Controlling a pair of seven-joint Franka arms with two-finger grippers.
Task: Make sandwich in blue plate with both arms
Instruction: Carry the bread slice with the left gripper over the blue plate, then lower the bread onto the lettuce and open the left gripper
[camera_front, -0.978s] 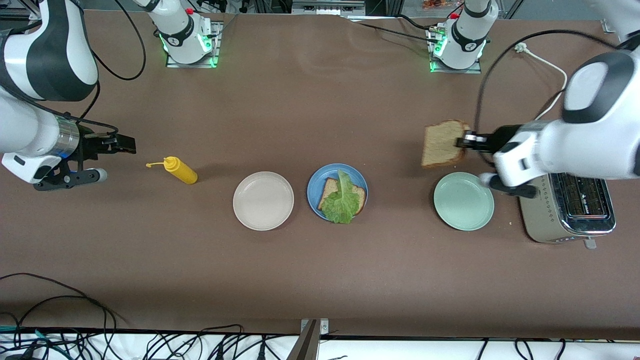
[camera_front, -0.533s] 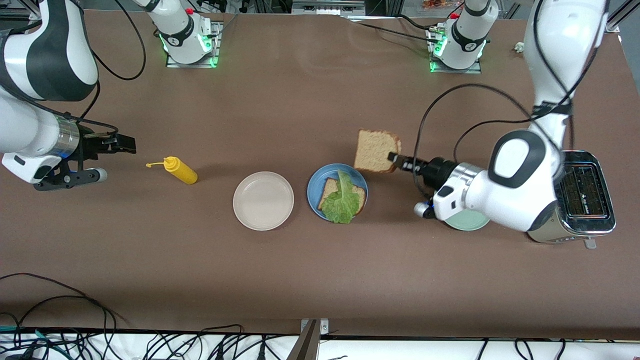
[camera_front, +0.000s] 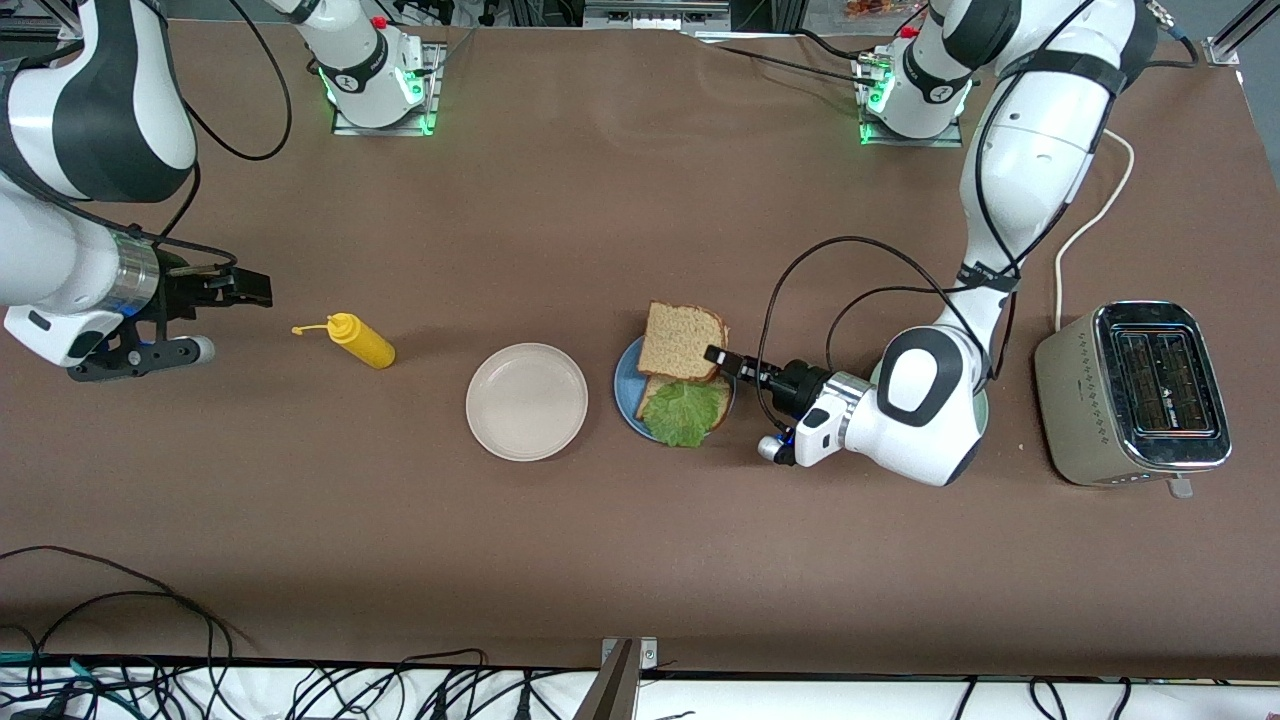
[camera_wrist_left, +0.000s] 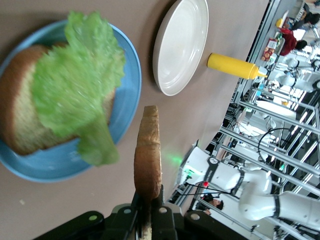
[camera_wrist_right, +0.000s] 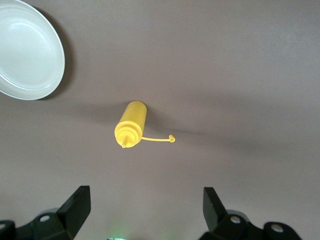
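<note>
The blue plate (camera_front: 623, 388) holds a brown bread slice (camera_wrist_left: 15, 110) with a ruffled green lettuce leaf (camera_front: 685, 412) lying on it. My left gripper (camera_front: 715, 357) is shut on the edge of a second bread slice (camera_front: 682, 342) and holds it in the air over the part of the plate nearer the robots' bases. In the left wrist view this held slice (camera_wrist_left: 148, 150) stands edge-on, above the plate's rim (camera_wrist_left: 127, 90) and beside the lettuce (camera_wrist_left: 75, 90). My right gripper (camera_front: 255, 288) waits open over the table at the right arm's end, with nothing between its fingers (camera_wrist_right: 75, 207).
A beige plate (camera_front: 527, 401) sits beside the blue plate, toward the right arm's end. A yellow squeeze bottle (camera_front: 362, 340) lies past it. A mint-green plate (camera_front: 983, 402) is mostly hidden under the left arm. A silver toaster (camera_front: 1135, 392) stands at the left arm's end.
The left arm has swung the held bread slice from above the mint-green plate across to over the blue plate and lowered it. The right arm has not moved.
</note>
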